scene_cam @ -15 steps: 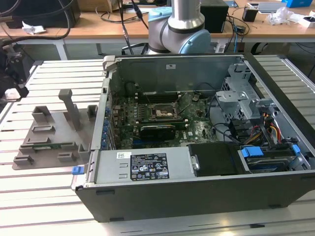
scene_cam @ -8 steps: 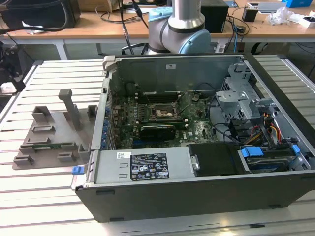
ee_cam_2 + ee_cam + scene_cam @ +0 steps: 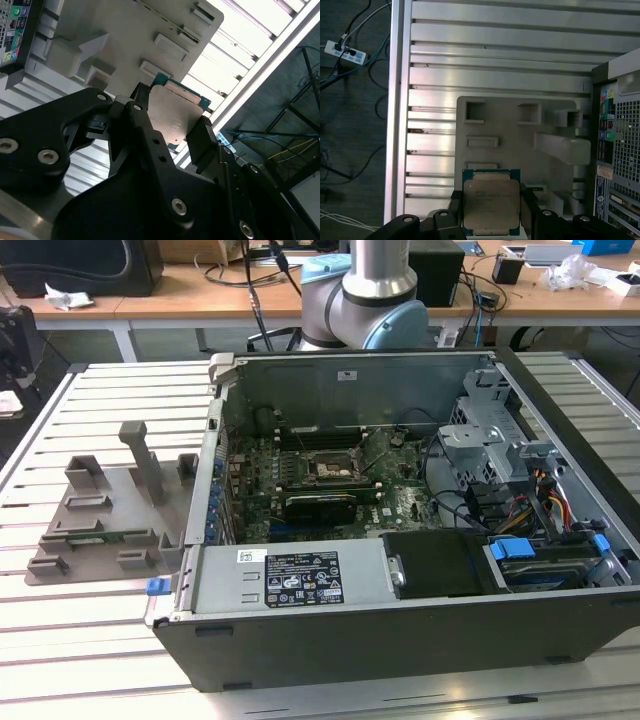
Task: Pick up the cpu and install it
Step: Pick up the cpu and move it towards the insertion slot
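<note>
Clamping the cpu (image 3: 491, 200) by two opposite edges, the end effector (image 3: 491, 215) is clenched on the chip, its black fingers (image 3: 456, 212) pressed against the sides and the silver lid facing the camera in the first wrist view. In the second wrist view the same grasp shows from the other side: the cpu (image 3: 175, 112) sits flat between the fingertips of the end effector (image 3: 172, 125), with a thin green rim peeking past the metal top. Directly beneath the end effector lies the grey fixture (image 3: 520, 145) with its upright posts and shallow pockets, resting on the slatted aluminium worktop (image 3: 495, 50). Off to one side of the end effector stands the open computer case (image 3: 620, 150) (its perforated rear panel and ports are what show there). In the exterior view the case (image 3: 400, 630) lies open beside the fixture (image 3: 110, 510), with the dark motherboard socket (image 3: 330, 468) inside it.
</note>
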You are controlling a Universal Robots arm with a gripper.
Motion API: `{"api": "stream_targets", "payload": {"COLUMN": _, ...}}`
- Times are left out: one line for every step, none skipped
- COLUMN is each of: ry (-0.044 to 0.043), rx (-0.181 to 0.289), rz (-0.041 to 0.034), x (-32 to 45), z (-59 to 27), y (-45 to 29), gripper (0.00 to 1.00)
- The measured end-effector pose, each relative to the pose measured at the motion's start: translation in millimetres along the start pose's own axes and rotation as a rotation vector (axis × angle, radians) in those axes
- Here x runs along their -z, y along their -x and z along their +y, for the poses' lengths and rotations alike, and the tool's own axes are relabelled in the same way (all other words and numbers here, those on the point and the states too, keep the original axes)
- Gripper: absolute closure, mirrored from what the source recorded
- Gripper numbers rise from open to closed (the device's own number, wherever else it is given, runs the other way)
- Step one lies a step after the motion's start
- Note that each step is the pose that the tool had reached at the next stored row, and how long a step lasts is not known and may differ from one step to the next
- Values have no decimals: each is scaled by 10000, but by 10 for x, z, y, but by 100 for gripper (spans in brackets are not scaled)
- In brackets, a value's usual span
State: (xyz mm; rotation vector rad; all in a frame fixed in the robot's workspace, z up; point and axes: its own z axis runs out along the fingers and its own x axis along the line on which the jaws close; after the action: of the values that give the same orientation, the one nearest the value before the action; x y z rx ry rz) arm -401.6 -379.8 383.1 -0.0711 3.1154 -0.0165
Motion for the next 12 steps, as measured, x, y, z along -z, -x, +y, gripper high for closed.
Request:
{"api": "stream_targets", "payload": {"ry": 0, "rx": 0, "rz": 0, "x": 33, "z": 0, "y": 1, "gripper": 46}}
{"api": "stream_targets", "payload": {"ry": 0, "rx": 0, "rz": 0, "x": 65, "z": -1, "y": 2, "gripper": 46}}
{"api": "stream_targets", "payload": {"ry": 0, "rx": -1, "rz": 0, "x": 101, "z": -1, "y": 2, "gripper": 46}}
{"api": "stream_targets", "payload": {"ry": 0, "rx": 0, "rz": 0, "x": 120, "z": -1, "y": 3, "gripper": 46}}
{"api": "stream_targets", "payload": {"ry": -1, "rx": 0, "rz": 0, "x": 145, "z": -2, "y": 3, "gripper": 46}}
{"api": "stream_targets", "payload": {"ry": 0, "rx": -1, "rz": -1, "x": 184, "z": -2, "y": 4, "gripper": 46}}
{"api": "stream_targets", "payload": {"ry": 0, "rx": 0, "rz": 0, "x": 206, "z": -2, "y": 5, "gripper": 46}}
{"api": "stream_targets", "payload": {"ry": 0, "rx": 0, "rz": 0, "x": 227, "z": -2, "y": 6, "gripper": 46}}
{"api": "stream_targets", "payload": {"ry": 0, "rx": -1, "rz": 0, "x": 266, "z": -3, "y": 6, "gripper": 46}}
{"api": "stream_targets", "payload": {"ry": 0, "rx": 0, "rz": 0, "x": 297, "z": -3, "y": 7, "gripper": 46}}
{"api": "stream_targets", "payload": {"ry": 13, "rx": 0, "rz": -3, "x": 301, "z": -3, "y": 8, "gripper": 46}}
{"api": "stream_targets", "payload": {"ry": 14, "rx": -1, "rz": -2, "x": 301, "z": -3, "y": 8, "gripper": 46}}
